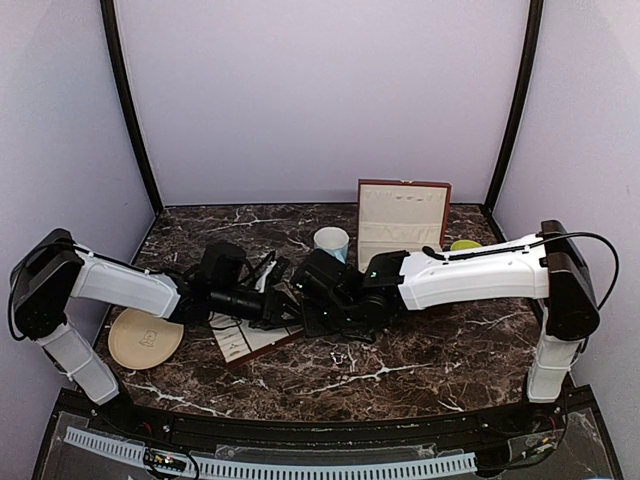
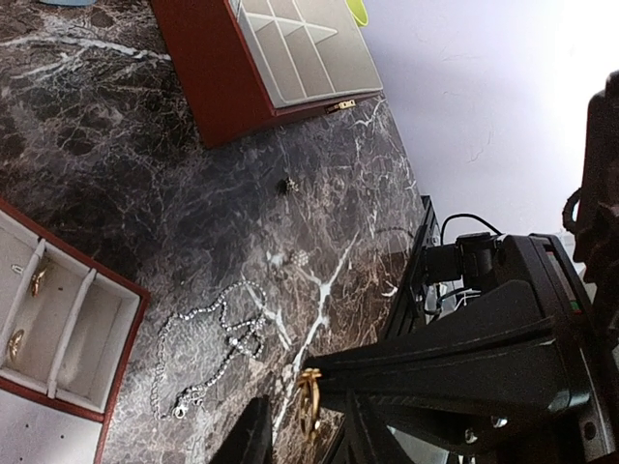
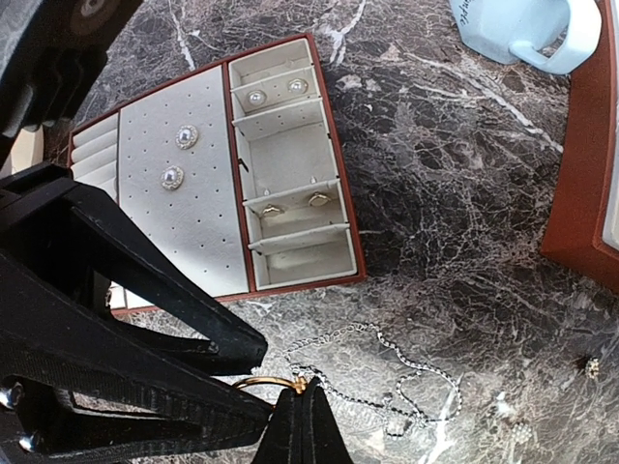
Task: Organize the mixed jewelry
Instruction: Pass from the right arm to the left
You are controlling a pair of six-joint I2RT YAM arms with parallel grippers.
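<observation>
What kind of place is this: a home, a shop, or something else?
Probably a robot test booth, not a home: plain lilac walls framed by black poles enclose a marble-patterned table, with the left arm and right arm mounted at its near edge.

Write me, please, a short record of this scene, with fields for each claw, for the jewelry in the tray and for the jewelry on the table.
right claw: shut on a gold ring
left claw: open, straddling that ring
tray: two pearl studs, two round sparkly studs, two gold earrings
table: silvery chain lying loose beside the tray; small studs farther off
other: open box, light-blue mug, cream plate
</observation>
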